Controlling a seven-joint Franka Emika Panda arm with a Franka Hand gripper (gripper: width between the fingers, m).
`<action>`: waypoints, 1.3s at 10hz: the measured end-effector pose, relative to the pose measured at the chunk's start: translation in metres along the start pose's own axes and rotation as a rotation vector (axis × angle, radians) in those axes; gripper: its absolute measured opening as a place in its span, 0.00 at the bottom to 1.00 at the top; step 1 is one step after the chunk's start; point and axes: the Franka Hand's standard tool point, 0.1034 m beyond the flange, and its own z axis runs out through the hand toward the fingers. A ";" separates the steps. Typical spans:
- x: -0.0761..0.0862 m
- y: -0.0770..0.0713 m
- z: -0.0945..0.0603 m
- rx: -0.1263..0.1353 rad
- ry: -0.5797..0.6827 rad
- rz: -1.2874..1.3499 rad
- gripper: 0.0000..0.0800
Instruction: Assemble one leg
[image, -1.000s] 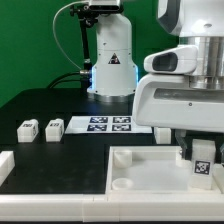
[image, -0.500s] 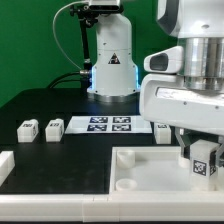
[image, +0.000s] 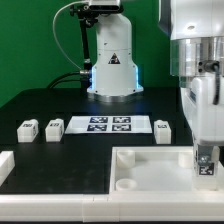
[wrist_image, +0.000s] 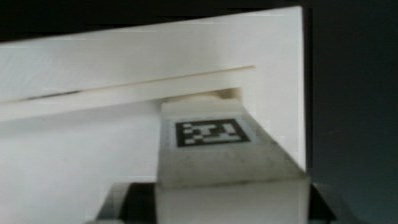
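The robot's two-finger claw (image: 206, 160) hangs low at the exterior view's right, its fingers closed around a small white plastic block-like leg (image: 206, 167) that bears a black-and-white square tag, so the claw grips the leg by its sides. The wrist view shows the same leg (wrist_image: 217, 145) running out from between the dark finger pads toward the raised rim of the large white square tray-like part (wrist_image: 125, 95), its tag facing the camera. In the exterior view the leg sits over the tray-like part's (image: 150, 172) right-hand corner; whether its lower end touches the tray floor cannot be told. A round socket (image: 123, 184) shows in the tray's near left corner. Beyond the tray, on the black tabletop (image: 60, 105), lies the flat white marker board (image: 109, 124), with another small white leg (image: 164, 131) just beside its right end. Two more tagged legs (image: 27, 128) (image: 53, 128) lie side by side well to the exterior view's left.
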 end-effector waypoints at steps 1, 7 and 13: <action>0.001 0.000 0.000 -0.007 -0.005 0.089 0.38; 0.001 0.002 0.001 -0.027 -0.005 0.156 0.66; -0.020 -0.003 -0.027 0.024 -0.046 0.124 0.81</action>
